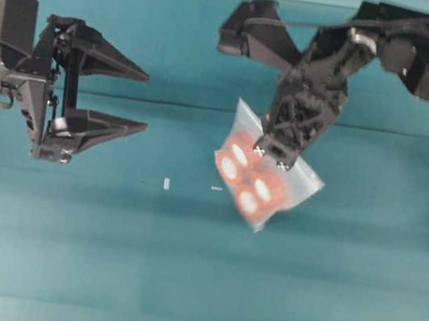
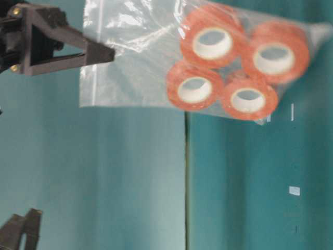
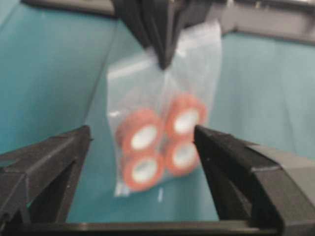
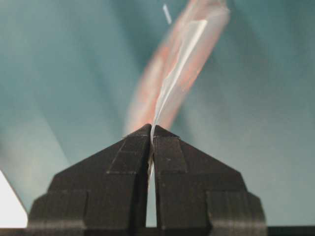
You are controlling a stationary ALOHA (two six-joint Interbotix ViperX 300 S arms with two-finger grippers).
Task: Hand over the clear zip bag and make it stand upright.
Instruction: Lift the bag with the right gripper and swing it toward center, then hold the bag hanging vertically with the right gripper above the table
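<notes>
Bag [image 1: 275, 186] in pinched right gripper [image 1: 272, 157]

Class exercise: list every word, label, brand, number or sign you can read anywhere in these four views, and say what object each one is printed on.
None can be read.
clear zip bag: no print visible.
orange tape rolls: plain white cores, no lettering.
small white marks on the table: blank or too small to read.
left gripper and right gripper: no visible markings.

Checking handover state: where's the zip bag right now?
The clear zip bag hangs right of centre in the overhead view, pinched by the right gripper. The left gripper stands open to its left, apart from it.
</notes>
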